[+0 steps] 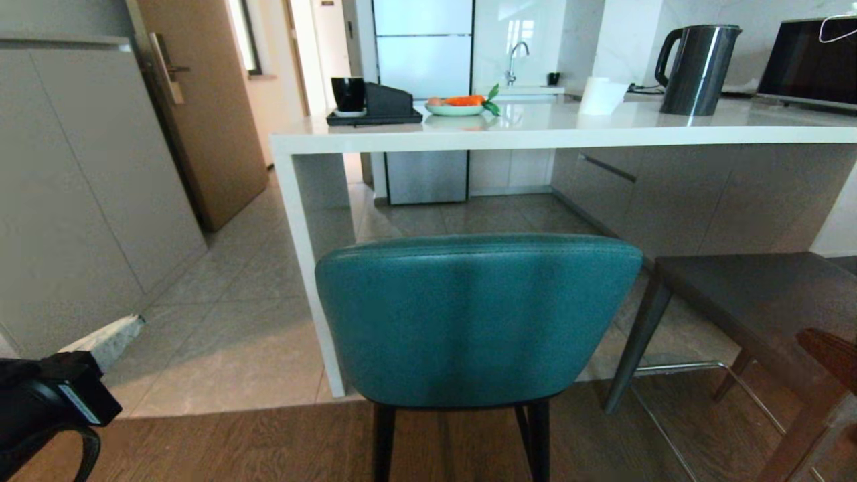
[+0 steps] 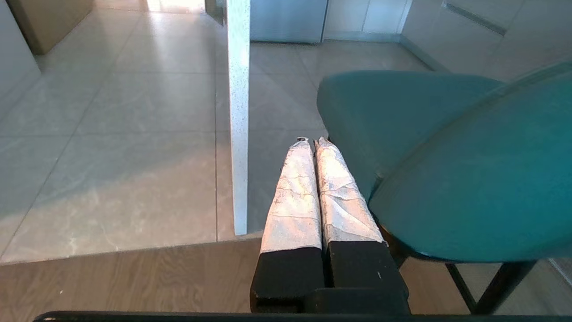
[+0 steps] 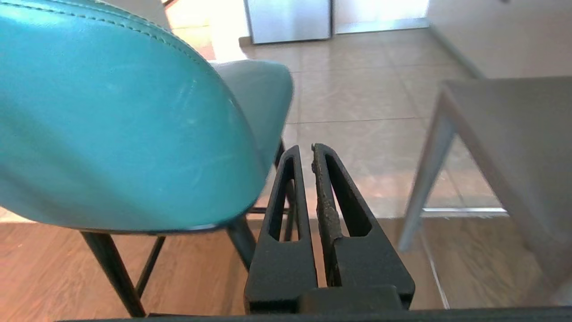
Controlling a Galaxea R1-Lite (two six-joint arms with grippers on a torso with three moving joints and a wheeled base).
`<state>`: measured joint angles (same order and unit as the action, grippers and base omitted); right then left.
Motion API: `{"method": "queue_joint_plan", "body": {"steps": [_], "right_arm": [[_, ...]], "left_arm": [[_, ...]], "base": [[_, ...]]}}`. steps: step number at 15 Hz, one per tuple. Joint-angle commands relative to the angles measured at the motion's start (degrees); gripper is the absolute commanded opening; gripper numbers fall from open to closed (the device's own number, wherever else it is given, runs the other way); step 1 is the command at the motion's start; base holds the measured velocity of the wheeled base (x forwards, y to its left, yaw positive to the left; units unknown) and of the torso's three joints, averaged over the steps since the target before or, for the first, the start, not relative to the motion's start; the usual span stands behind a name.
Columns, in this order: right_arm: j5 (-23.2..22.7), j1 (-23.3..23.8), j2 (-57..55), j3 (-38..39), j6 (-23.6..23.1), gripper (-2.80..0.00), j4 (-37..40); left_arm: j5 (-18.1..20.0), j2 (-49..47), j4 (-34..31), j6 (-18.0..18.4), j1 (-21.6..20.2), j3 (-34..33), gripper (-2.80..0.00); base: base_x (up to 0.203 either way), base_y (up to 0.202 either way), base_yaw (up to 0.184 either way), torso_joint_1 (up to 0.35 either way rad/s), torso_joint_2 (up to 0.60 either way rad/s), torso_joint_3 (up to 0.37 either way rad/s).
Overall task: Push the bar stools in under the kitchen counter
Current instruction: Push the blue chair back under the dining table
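Note:
A teal bar stool (image 1: 479, 314) with thin black legs stands right in front of me, its rounded back toward me and its seat at the edge of the kitchen counter (image 1: 535, 130). A dark grey stool (image 1: 756, 294) stands to its right, partly under the counter. My left gripper (image 2: 311, 142), its fingers wrapped in white tape, is shut and empty; it hovers by the left edge of the teal stool (image 2: 469, 179), close to the counter's white side panel (image 2: 238, 112). My right gripper (image 3: 305, 150) is shut and empty beside the right edge of the teal back (image 3: 116, 134), with the grey stool (image 3: 514, 134) on its other side.
On the counter stand a dark kettle (image 1: 699, 67), a paper roll (image 1: 599, 96), a plate of orange food (image 1: 455, 106) and a black tray with a cup (image 1: 371, 100). A brown door (image 1: 201, 100) is at the far left. My right gripper juts in at the right.

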<state>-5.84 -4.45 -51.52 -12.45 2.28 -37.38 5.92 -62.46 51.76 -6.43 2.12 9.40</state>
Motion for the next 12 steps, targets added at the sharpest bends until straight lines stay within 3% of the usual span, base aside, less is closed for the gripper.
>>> {"method": "queue_joint_plan", "body": {"steps": [1,6,9,10,12], "right_arm": [[0.14,-1.58,-9.44,0.45,0.12,-2.80,-6.23],[0.42,-4.06,-23.17,1.98,0.51,-2.80,-20.31],[0.55,-4.98,-33.54,1.93,0.45,-2.80,-32.45],[0.94,-4.97,-35.97,2.09,0.47,-2.80,-38.27],[0.03,-3.38,-35.29,3.38,1.10,-2.80,-41.14]], "left_arm": [[1.08,-4.67,0.62,-0.07,1.12,-0.50,-2.80],[2.04,-11.22,4.00,-0.29,1.75,-0.53,-2.80],[2.10,-22.20,14.99,-0.92,2.09,-0.13,-2.80],[2.09,-26.74,20.96,-0.89,2.24,-0.25,-2.80],[2.10,-32.59,34.47,-0.86,2.89,-1.91,-2.80]], "base": [[0.000,0.000,0.000,0.000,0.00,0.000],[0.000,0.000,0.000,0.000,0.00,0.000],[0.000,0.000,0.000,0.000,0.00,0.000],[0.000,0.000,0.000,0.000,0.00,0.000],[0.000,0.000,0.000,0.000,0.00,0.000]]}}
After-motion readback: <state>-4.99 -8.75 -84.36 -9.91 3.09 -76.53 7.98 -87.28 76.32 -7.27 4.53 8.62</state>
